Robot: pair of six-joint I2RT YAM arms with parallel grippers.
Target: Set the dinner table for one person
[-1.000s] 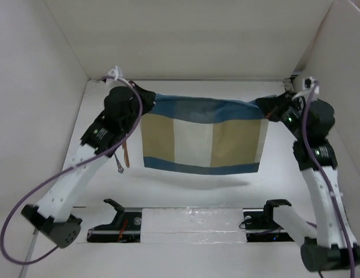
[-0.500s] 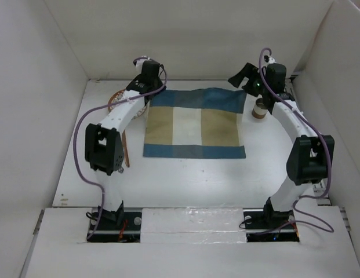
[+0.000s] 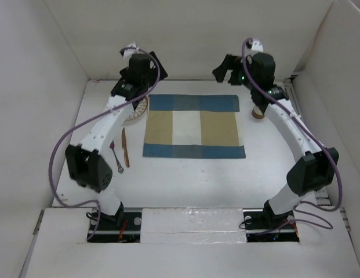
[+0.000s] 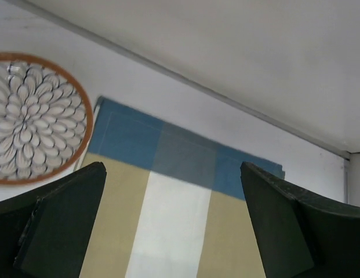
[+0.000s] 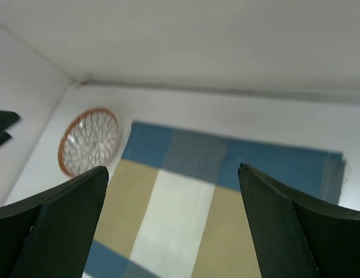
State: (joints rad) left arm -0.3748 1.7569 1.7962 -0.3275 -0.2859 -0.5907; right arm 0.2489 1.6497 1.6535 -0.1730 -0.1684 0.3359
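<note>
Left gripper (image 4: 173, 169) stands wide open with nothing between its dark fingers, raised above the far left of the large plain white matte tabletop (image 3: 185, 179). The right gripper (image 5: 173, 169) is equally wide and empty above the far right. The tabletop is flat and bare white, closed in by white walls on the left, far and right sides.

A blue-and-beige checked cloth placemat (image 3: 194, 125) lies flat at the middle of the tabletop's far half. Just beside the placemat's far left corner sits a round plate with a white petal pattern and an orange-brown rim (image 4: 35, 119). A small metal fork (image 3: 116, 157) and a slim brown utensil (image 3: 126, 147) lie side by side left of the placemat. A small brown-and-white cup (image 3: 258, 110) stands by its far right corner.
</note>
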